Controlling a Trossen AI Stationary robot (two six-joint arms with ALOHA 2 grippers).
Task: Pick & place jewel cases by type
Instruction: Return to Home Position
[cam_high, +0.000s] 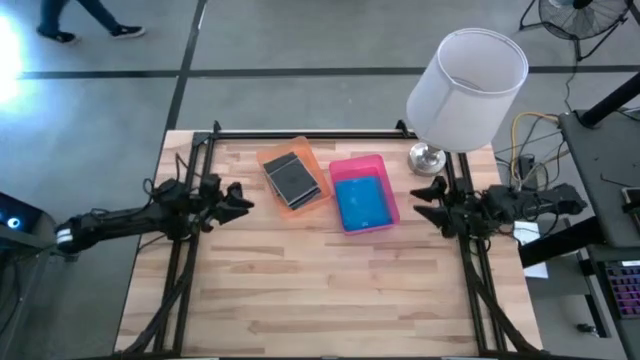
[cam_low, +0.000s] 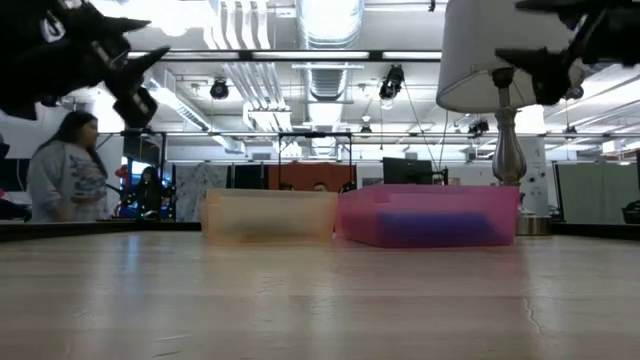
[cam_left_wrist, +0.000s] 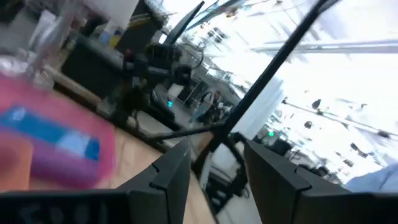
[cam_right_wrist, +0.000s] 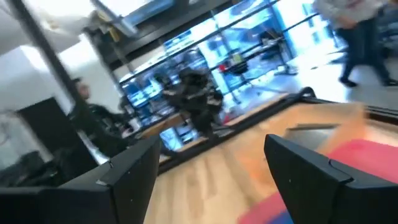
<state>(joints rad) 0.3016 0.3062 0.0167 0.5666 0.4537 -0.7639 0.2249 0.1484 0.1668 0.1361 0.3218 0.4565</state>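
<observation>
where binned, blue case (cam_high: 362, 203) lies lengthwise

Dark jewel cases (cam_high: 291, 178) seen in orange tray (cam_high: 283, 151) at upper centre, blue jewel case (cam_high: 362, 203) in pink tray (cam_high: 355, 162) beside it, left tool (cam_high: 243, 198) mid-left, right tool (cam_high: 422, 203) mid-right.

Pink bin (cam_left_wrist: 62, 158) a blur past my left fingers (cam_left_wrist: 169, 177), blue case (cam_low: 430, 228) just a dim shape through its wall, contents of the orange bin (cam_low: 270, 215) hidden at table height, lamp shade (cam_low: 480, 60) cut off above.
</observation>
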